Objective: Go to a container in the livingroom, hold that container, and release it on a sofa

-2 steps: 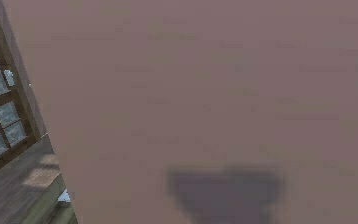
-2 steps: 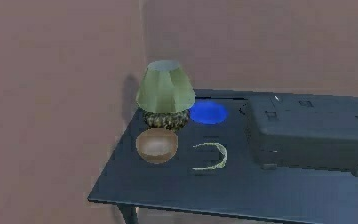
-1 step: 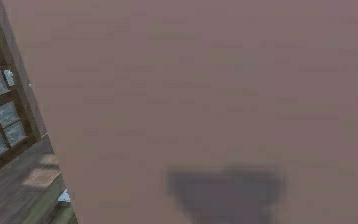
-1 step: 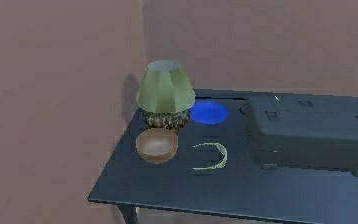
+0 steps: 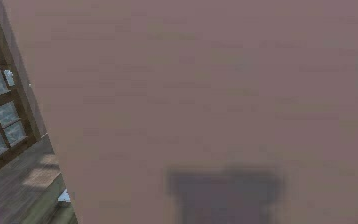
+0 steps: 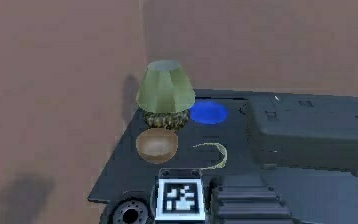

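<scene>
A brown bowl-like container [image 6: 156, 146] stands on a dark tabletop [image 6: 118, 170] near its left edge in the arm side view. My gripper [image 6: 127, 212] is a dark body at the bottom edge, just left of a white marker square [image 6: 179, 197], in front of the bowl. Its far end is hard to make out, so I cannot tell whether it holds anything. The arm's dark bar [image 6: 255, 200] rises from the bottom edge right of the marker.
Behind the bowl stands a lamp with an olive shade [image 6: 165, 90]. A blue disc [image 6: 209, 113] and a thin yellowish curved thing [image 6: 217, 152] lie nearby, and a dark box [image 6: 307, 125] sits at right. The forward view has a pinkish wall, a wood-framed window [image 5: 2, 100] and a wooden ledge [image 5: 32, 185].
</scene>
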